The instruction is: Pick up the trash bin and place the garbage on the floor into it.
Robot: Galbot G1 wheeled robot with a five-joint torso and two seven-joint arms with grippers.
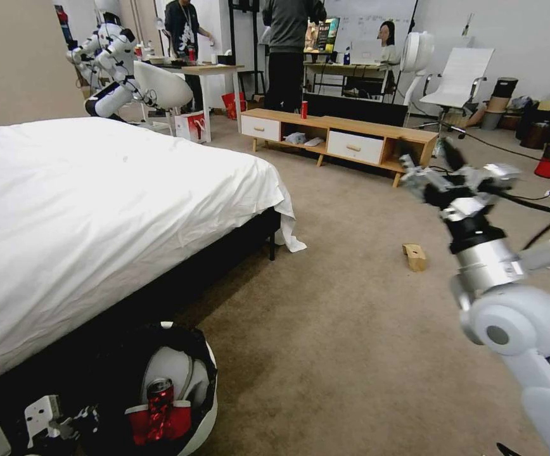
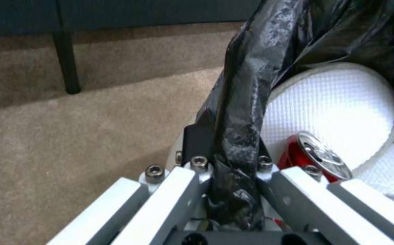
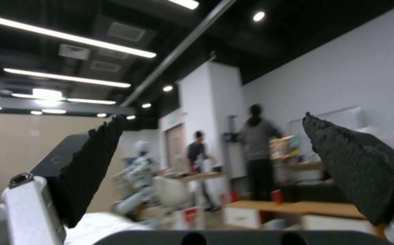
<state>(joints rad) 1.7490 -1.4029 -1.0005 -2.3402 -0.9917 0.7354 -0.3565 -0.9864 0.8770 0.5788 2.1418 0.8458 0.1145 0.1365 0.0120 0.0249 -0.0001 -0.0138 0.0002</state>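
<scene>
Two end effectors: our left end effector [image 2: 233,190] clamps the trash bin's [image 1: 206,405] bagged rim at 7 o'clock beside the bed [image 1: 97,202]; our right end effector [image 3: 215,170] hangs wide at 3 o'clock above the floor [image 1: 338,329], cardboard box [image 1: 415,256] nearby.

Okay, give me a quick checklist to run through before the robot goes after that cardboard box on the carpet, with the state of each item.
1. Left pincer shut on the bin rim and its black bag: ok.
2. Bin upright enough to keep the can and cup inside: ok.
3. Right pincer open and empty: ok; it is raised, pointing across the room.
4. Box lies free on the carpet, nothing touching it: ok.
5. Carpet between robot and box free of obstacles: ok; the cable runs beyond the right arm.
6. Box within the right arm's reach from here: cannot tell.
</scene>
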